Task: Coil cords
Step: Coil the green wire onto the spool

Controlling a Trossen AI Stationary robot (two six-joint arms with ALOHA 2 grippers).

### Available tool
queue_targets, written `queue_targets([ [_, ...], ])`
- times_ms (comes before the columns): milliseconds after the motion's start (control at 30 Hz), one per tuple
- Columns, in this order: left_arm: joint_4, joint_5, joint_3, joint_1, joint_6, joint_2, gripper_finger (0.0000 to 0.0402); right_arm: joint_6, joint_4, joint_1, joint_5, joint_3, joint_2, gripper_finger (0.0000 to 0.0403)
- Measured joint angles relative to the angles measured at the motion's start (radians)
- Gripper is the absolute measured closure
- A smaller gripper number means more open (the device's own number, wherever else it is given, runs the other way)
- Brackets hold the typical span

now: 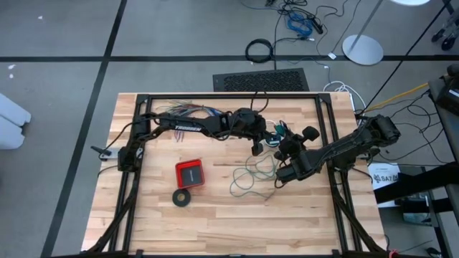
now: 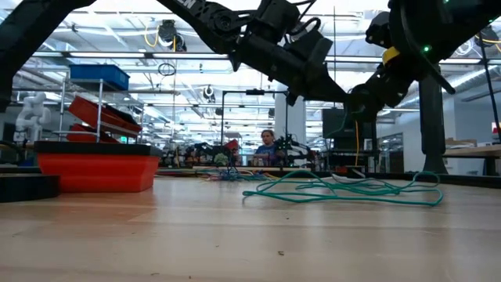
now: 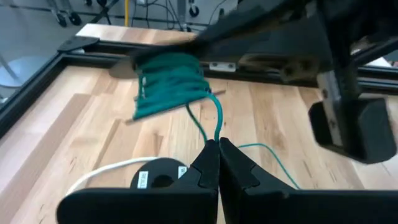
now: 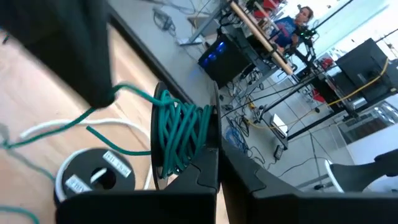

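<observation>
Motion-blurred teal coil (image 3: pixel 169 84) (1 black round piece (image 3: pixel 158 180) partly hidden)

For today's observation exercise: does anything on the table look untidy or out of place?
Yes. The teal-green wire is only partly coiled: a small bundle sits at the right end effector, while loose loops sprawl over the wooden table beside it.

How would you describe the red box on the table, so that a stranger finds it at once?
Start from the light wooden table and look below the left arm, toward the front edge. There sits the shallow, square red plastic box with a dark inside. Its nearest neighbour, a black tape-like ring, is round and flat; only the box is red and square.
</observation>
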Motion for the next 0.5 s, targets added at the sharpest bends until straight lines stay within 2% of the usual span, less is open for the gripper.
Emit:
queue_targets([
  [500, 0.099, -0.034, 0.0, -0.078, 0.0, 0.0, 0.0402, 0.069, 0.036, 0.008, 0.154, 0.0, 0.0, 0.0403],
])
